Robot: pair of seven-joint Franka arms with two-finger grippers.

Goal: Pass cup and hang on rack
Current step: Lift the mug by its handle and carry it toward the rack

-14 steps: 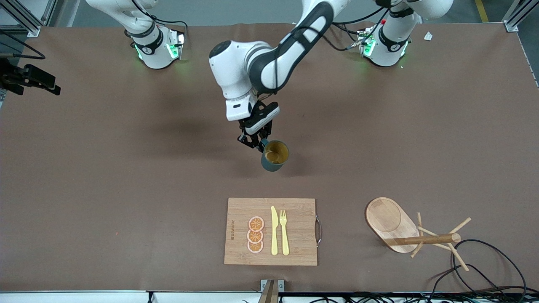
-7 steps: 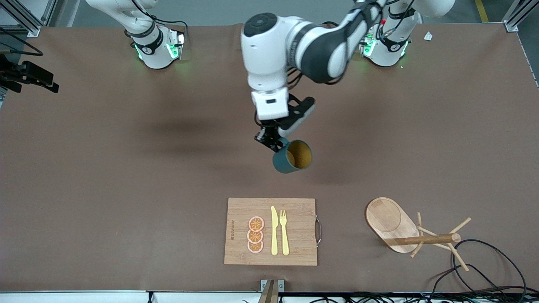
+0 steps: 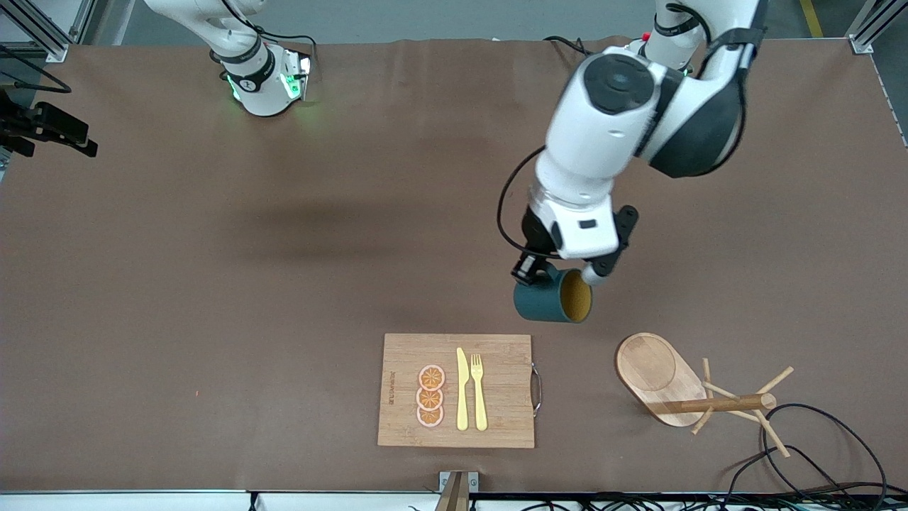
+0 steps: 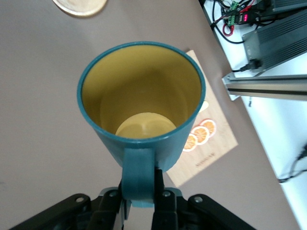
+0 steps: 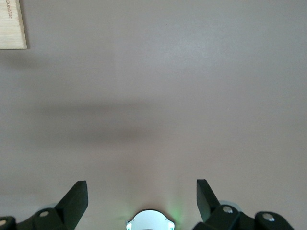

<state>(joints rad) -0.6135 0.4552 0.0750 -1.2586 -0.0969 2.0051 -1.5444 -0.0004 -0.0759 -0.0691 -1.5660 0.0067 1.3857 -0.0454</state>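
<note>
Brown table (image 3: 213, 284), one cup (image 3: 550, 301) gripped by left claw (image 4: 141, 194), one rack (image 3: 681, 387), right claw (image 5: 141, 199) seemingly open.

My brown table (image 3: 213, 284) fills the scene; black cables (image 3: 816, 454) trail near its front edge, aluminium framing (image 3: 869, 28) at its corner.

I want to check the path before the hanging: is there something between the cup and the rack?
Nothing visible stands between them. The left claw holds the cup by its handle over bare table, and the rack stands upright nearer the front camera, toward the left arm's end. The board lies aside from that path.
</note>
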